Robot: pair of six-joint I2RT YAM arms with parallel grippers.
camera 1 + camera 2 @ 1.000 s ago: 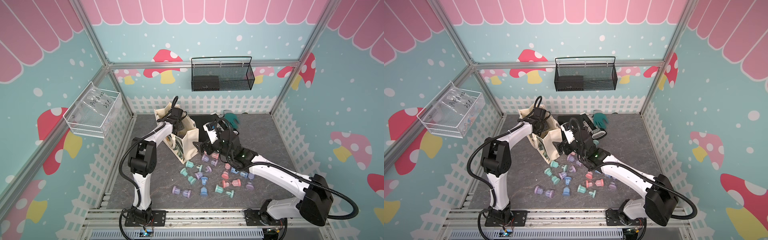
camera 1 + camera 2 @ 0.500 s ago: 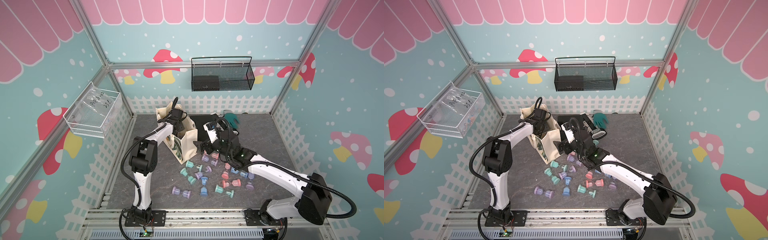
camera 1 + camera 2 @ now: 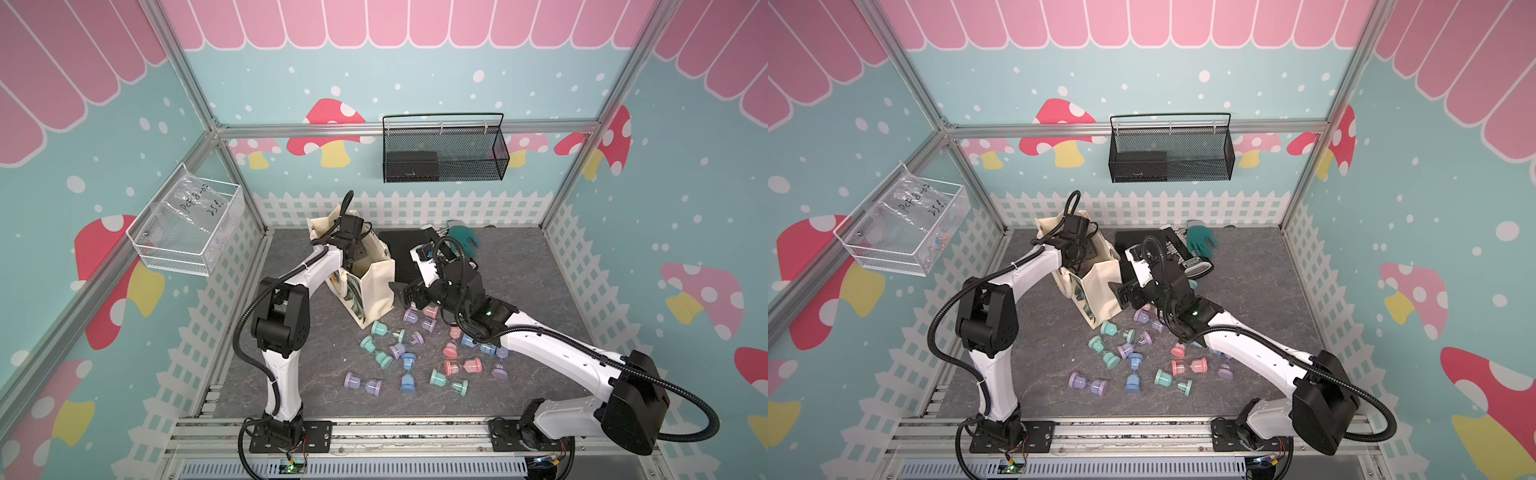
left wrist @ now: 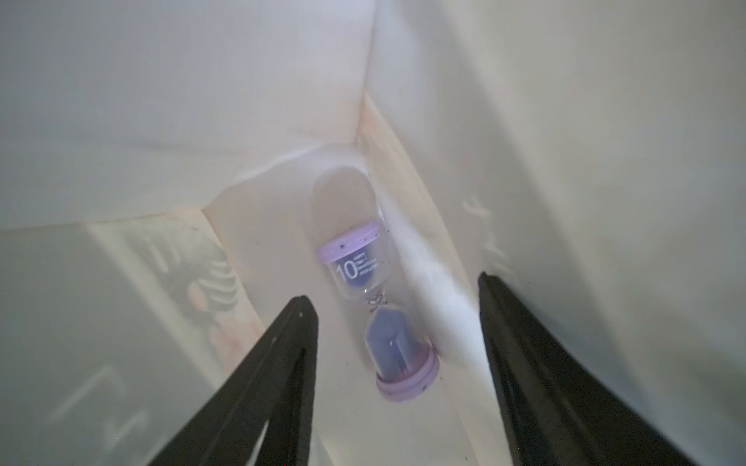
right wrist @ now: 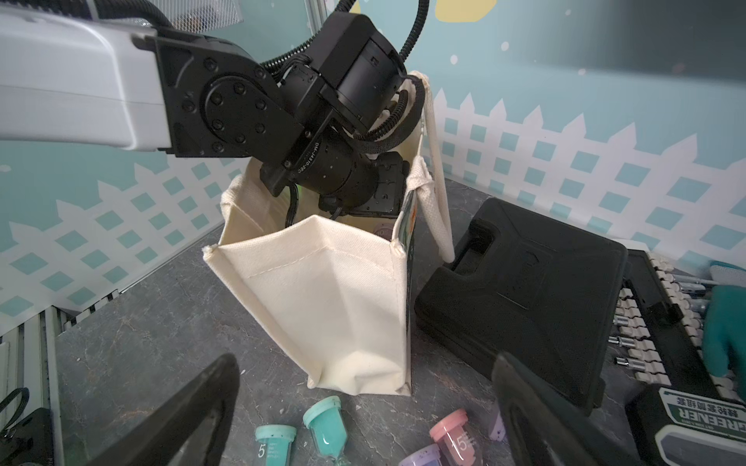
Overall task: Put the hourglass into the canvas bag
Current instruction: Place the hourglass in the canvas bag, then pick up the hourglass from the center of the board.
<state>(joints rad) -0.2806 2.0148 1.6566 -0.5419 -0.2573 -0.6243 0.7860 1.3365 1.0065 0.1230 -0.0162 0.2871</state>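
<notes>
The left gripper is sunk in the mouth of the canvas bag, so in both top views its fingers and the hourglass are hidden. The hazy left wrist view shows the jaws parted and gripping nothing. The one purple hourglass lies just beyond the tips, deep in the bag by a corner seam, touching neither finger. The right gripper gapes wide and empty just beside the bag's outer wall. Loose hourglasses litter the grey table; some are partly hidden under the right arm, so I cannot count them surely. There is one black case and one green glove.
</notes>
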